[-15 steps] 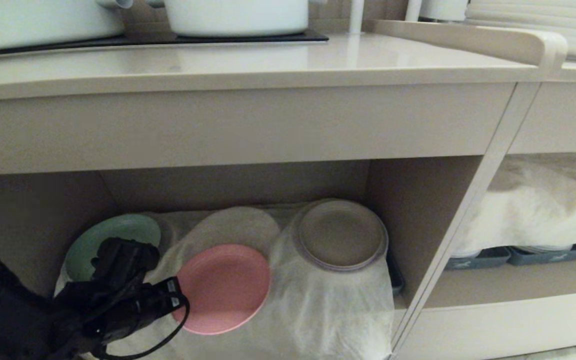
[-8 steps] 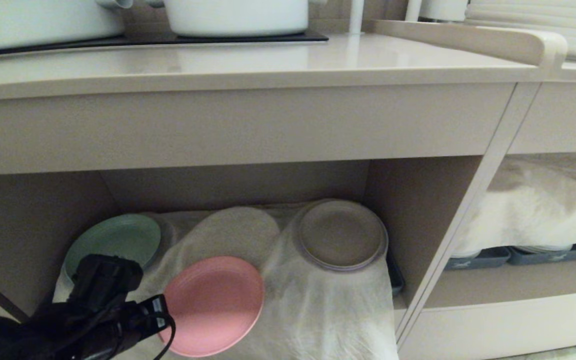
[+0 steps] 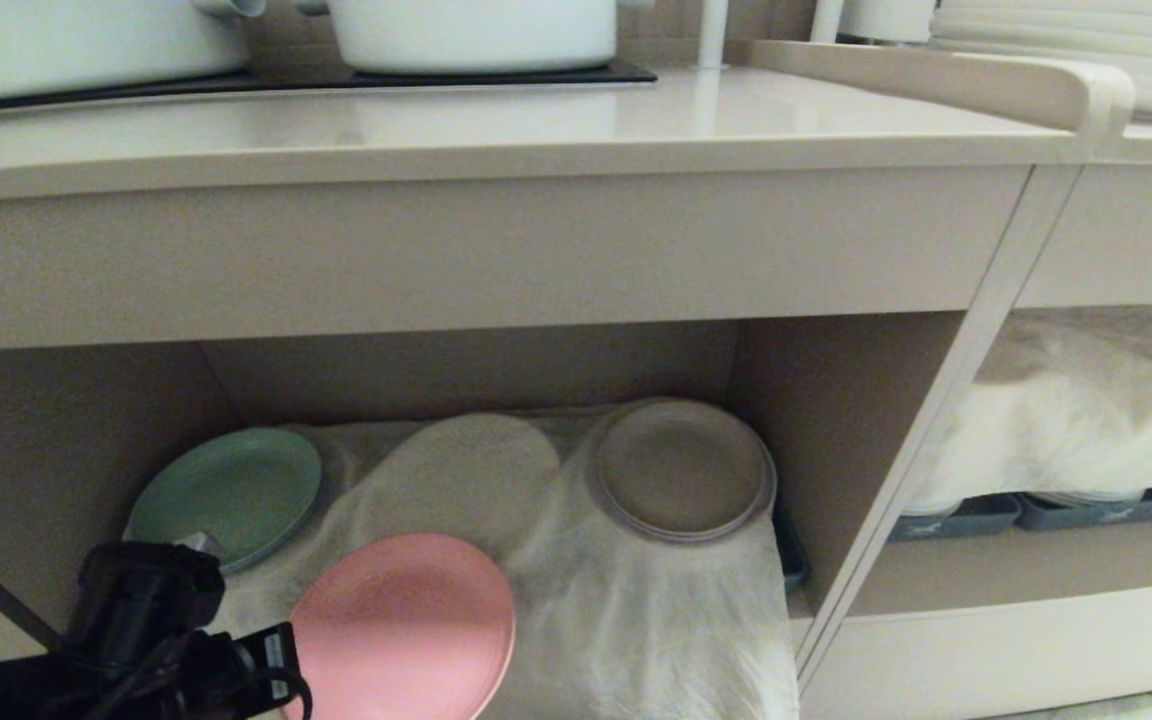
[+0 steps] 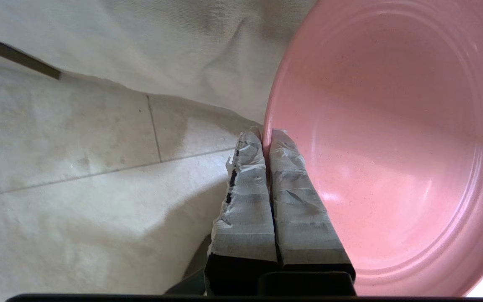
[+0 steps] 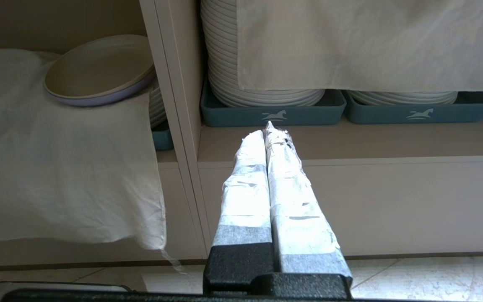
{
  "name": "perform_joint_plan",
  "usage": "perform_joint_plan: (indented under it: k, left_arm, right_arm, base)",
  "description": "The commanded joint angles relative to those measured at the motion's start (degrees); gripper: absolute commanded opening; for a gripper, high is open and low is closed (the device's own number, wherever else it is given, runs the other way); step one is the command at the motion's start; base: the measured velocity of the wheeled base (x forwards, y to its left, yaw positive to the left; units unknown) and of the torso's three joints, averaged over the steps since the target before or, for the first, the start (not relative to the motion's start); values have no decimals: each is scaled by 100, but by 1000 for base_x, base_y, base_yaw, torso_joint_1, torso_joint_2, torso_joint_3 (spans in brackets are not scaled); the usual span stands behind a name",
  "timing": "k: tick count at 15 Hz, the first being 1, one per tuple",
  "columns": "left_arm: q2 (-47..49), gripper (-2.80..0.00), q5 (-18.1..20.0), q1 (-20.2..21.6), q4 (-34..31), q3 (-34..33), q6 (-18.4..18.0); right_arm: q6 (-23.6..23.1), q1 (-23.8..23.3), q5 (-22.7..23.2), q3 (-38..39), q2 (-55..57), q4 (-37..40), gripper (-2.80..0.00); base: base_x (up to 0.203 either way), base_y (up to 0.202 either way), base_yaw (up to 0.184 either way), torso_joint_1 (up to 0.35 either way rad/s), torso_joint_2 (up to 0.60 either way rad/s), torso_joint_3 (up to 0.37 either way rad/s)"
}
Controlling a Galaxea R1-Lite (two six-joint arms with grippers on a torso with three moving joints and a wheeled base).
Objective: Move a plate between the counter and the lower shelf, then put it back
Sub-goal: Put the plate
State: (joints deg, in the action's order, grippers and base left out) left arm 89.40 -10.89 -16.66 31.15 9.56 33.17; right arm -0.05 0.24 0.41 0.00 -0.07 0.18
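The pink plate [image 3: 401,625] is held by its rim in the clamped left gripper [image 4: 266,138], tilted at the front of the lower shelf [image 3: 86,440] over the white cloth [image 3: 636,620]; the right gripper [image 5: 268,130] is seen pressed together, empty, near the blue trays [image 5: 273,113].

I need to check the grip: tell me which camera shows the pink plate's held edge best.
The left wrist view: the left gripper is shut on the pink plate rim, close up. The head view shows only part of the plate. The right wrist view misses it.
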Motion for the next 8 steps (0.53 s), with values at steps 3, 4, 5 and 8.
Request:
perform_joint_plan:
  k: [3, 4, 5, 8]
  left_arm:
    - [-608, -280, -21, -3, 23, -439, -219]
    - [-724, -280, -36, -3, 23, -540, -263]
    - [-852, -280, -49, -3, 26, -663, -307]
    - [-1092, -280, -173, -2, 70, -935, -603]
  right_arm:
    - [4, 2, 3, 0, 7, 7, -280]
    - [-4, 2, 3, 0, 7, 6, -280]
    - [-4, 2, 3, 0, 7, -1, -280]
    - [-4, 2, 3, 0, 7, -1, -280]
  base:
    - [0, 0, 0, 0, 0, 0]
    - [0, 0, 0, 0, 0, 0]
    - [0, 0, 0, 0, 0, 0]
    - [0, 0, 0, 0, 0, 0]
